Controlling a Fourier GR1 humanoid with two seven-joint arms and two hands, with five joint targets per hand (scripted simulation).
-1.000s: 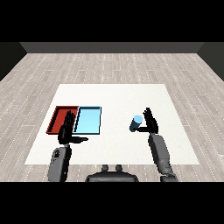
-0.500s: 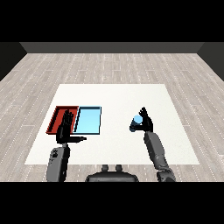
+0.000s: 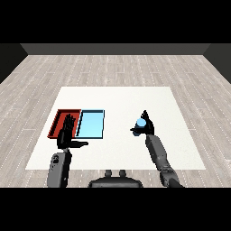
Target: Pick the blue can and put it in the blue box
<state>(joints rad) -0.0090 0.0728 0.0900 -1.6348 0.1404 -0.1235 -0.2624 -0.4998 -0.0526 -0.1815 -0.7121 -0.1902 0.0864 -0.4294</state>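
The right hand [image 3: 145, 126] is against the blue can [image 3: 140, 122], with the can's pale top showing just left of the fingers [image 3: 145, 115] and the thumb crossing below it. Set against the picture from half a second ago, hand and can have moved a little leftward across the white table [image 3: 117, 97], toward the trays, and the grey forearm now leans more steeply, its elbow out toward the lower right; a full second ago the hand sat further right with the forearm nearly upright. The can is off to the right of the light blue tray [image 3: 91, 124], well apart from it, with bare table between the fingertips and the tray's right wall. The left hand [image 3: 66, 135] has shifted slightly leftward since a second ago: its fingers [image 3: 68, 122] are straight and spread, pointing up over the near edge of the red tray [image 3: 60, 118], the thumb stuck out sideways to the right below the blue tray's near left corner, and it holds nothing. The two trays lie touching side by side, red on the left.
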